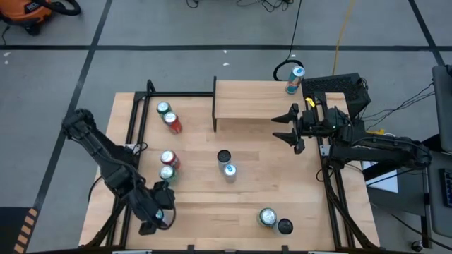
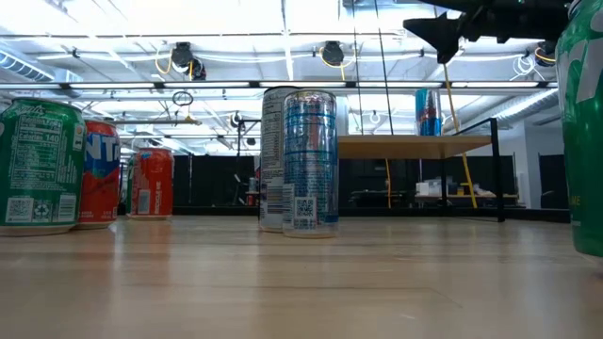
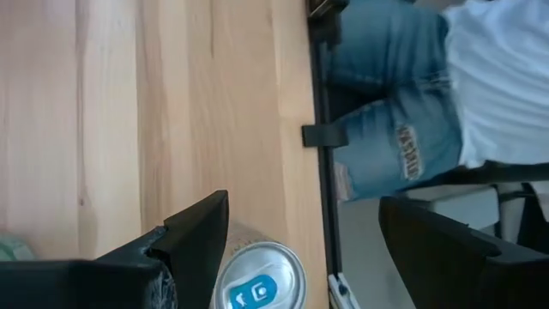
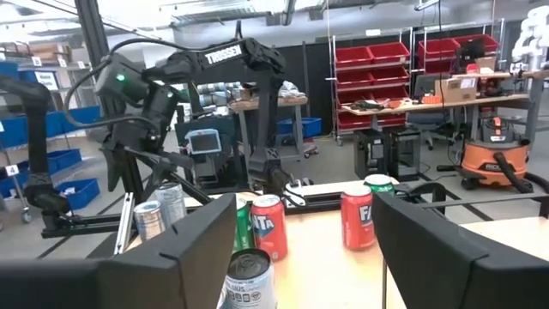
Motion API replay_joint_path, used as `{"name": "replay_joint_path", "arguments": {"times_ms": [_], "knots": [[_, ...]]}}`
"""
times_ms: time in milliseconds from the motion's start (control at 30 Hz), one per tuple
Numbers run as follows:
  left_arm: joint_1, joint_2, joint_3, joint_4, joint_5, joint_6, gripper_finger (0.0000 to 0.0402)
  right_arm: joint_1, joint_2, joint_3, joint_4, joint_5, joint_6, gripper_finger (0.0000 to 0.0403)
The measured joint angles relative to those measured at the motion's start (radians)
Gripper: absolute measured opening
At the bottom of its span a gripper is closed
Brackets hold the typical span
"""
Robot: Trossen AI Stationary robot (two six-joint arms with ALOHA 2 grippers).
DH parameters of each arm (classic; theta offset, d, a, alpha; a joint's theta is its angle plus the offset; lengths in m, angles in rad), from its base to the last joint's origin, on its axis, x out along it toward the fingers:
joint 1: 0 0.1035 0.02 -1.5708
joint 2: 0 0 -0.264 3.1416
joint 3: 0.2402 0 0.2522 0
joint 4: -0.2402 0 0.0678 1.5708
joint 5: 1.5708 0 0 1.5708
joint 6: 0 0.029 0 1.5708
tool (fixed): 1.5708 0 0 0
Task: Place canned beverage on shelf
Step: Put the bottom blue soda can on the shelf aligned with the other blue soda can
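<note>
- A blue-and-white can (image 1: 294,79) stands upright on the shelf (image 1: 244,102), at its far right corner.
- The right gripper (image 1: 285,128), jaws spread and empty, hovers just off the shelf's right end, apart from that can.
- The left gripper (image 1: 162,206), jaws released, is moving over the table, well away from the shelf.

Off my desk (image 1: 198,212) I see an orange shop vacuum (image 1: 32,13) on the grey floor (image 1: 176,28), red storage bins (image 4: 377,64) on racks across the room, and a person in torn blue jeans (image 3: 395,129) just beside the desk's edge.
</note>
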Motion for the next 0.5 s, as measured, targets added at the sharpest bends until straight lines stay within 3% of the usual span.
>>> {"name": "replay_joint_path", "arguments": {"times_ms": [167,400,500], "knots": [[-0.001,0.075,0.045,-0.02,0.011,-0.05,0.0301,0.0,0.0,0.0,-0.002,-0.002,-0.011,0.0274],[-0.018,0.145,0.046,-0.196,0.131,-0.157,0.0301,0.0,0.0,0.0,-0.029,-0.005,-0.032,0.0274],[-0.019,0.156,0.046,-0.189,0.138,-0.157,0.0301,0.0,0.0,0.0,-0.03,-0.005,-0.035,0.0274]]}}
